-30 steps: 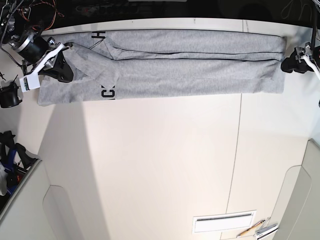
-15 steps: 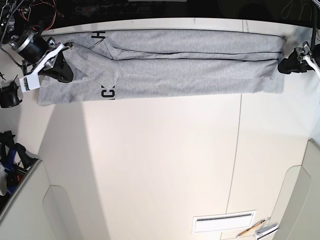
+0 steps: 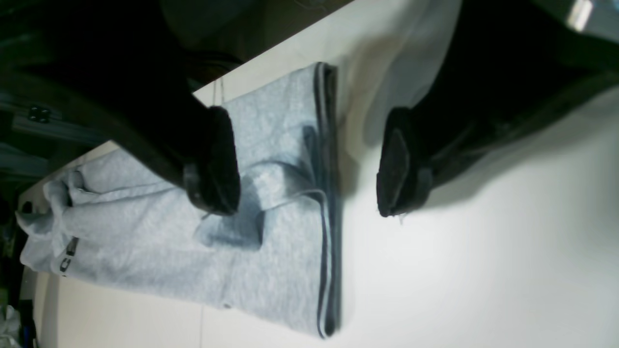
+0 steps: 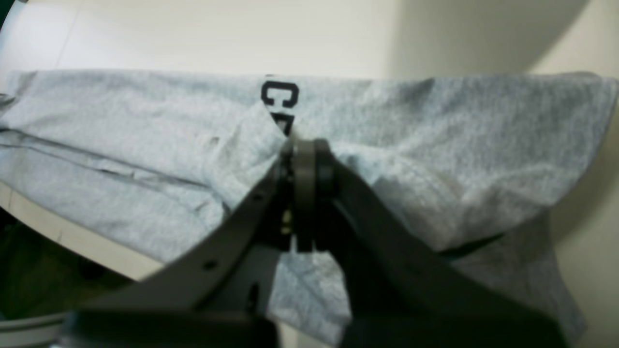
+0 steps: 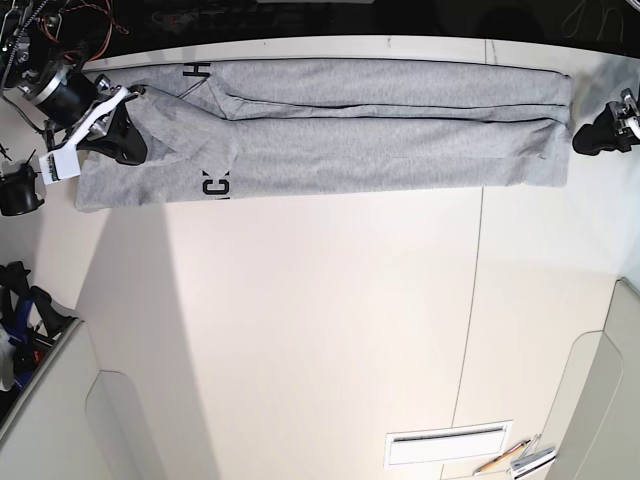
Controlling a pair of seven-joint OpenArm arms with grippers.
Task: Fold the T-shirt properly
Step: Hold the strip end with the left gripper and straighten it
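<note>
The T-shirt [image 5: 380,130] lies as a long grey strip along the table's far edge, with black letters [image 5: 216,186] showing near its left end. Above that left end my right gripper [image 5: 136,122] is shut and empty, clear of the cloth; the right wrist view shows the closed right gripper [image 4: 302,150] just below the letter C [image 4: 279,94] on the T-shirt [image 4: 435,125]. My left gripper [image 5: 585,137] is open at the strip's right end. In the left wrist view the left gripper [image 3: 304,205] straddles the hem of the T-shirt [image 3: 271,270], one finger [image 3: 215,164] above cloth, the other finger [image 3: 399,169] over bare table.
The table's far edge [image 5: 350,42] runs just behind the shirt. A white vent plate [image 5: 450,444] and a pencil [image 5: 500,459] lie at the front right. Cables and black gear [image 5: 18,190] crowd the left side. A seam [image 5: 478,300] crosses the tabletop.
My left gripper edged toward the shirt's right end, then drew back to the right, staying open. The right gripper and the shirt have not moved.
</note>
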